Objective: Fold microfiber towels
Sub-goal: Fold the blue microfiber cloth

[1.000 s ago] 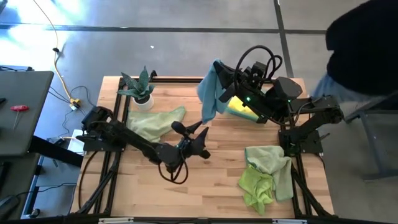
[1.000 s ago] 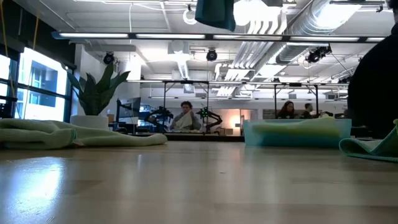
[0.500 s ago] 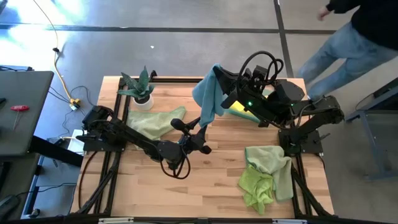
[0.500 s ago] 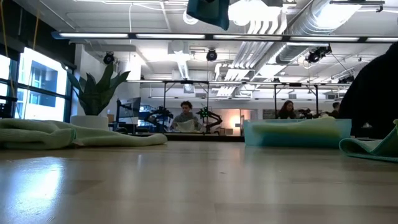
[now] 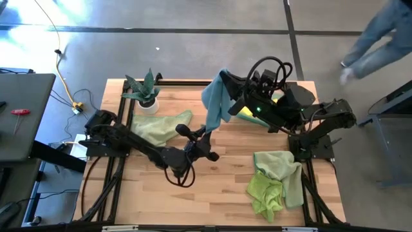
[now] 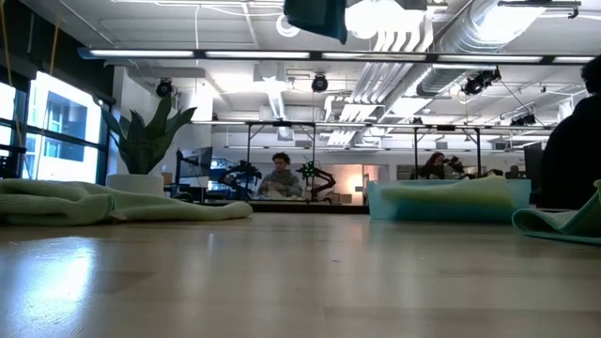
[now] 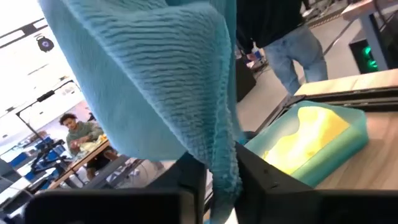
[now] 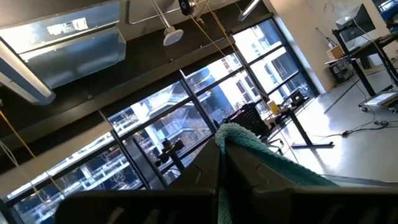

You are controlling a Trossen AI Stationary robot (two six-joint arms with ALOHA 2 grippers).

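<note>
The right gripper [image 5: 224,75] is clamped on the top of a blue towel [image 5: 213,103] hanging above the table's far middle; the left gripper [image 5: 207,131] pinches its bottom corner.

Overhead, table-level, two wrist cameras
</note>
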